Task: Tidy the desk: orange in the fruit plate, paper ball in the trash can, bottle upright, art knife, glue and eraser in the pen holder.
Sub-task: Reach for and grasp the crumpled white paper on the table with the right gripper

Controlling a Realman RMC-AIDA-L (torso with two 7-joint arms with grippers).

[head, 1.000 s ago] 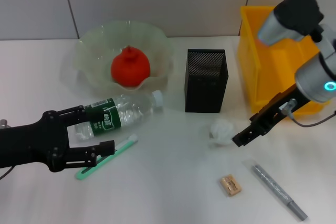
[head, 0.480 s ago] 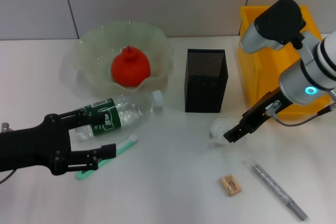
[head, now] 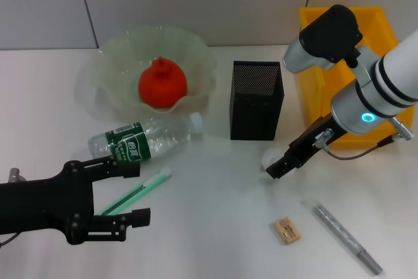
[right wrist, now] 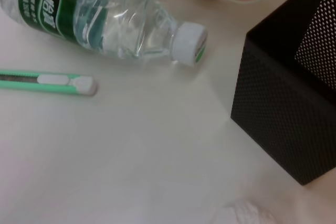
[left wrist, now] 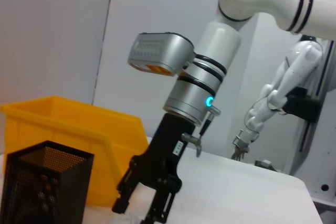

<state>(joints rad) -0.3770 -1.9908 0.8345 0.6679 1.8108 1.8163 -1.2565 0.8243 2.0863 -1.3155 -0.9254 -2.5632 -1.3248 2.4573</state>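
The orange (head: 162, 83) lies in the glass fruit plate (head: 114, 57). On its side in front of the plate lies the bottle (head: 140, 142); in the right wrist view the bottle (right wrist: 105, 19) has its cap toward the pen holder (right wrist: 294, 98). The green art knife (head: 147, 182) lies well below my open left gripper (head: 144, 191). My right gripper (head: 277, 168) is open, down over the paper ball (head: 268, 159), which it mostly hides. The eraser (head: 287, 229) and grey glue stick (head: 346, 238) lie near the front. The black pen holder (head: 256, 99) stands mid-table.
The yellow trash can (head: 326, 76) stands at the back right, behind my right arm. In the left wrist view, the right gripper (left wrist: 142, 208) hangs beside the pen holder (left wrist: 42, 187) and the trash can (left wrist: 79, 129).
My right gripper has moved left and down onto the paper ball. My left gripper has drawn back from the bottle toward the table's front, and its fingers are now well above the art knife.
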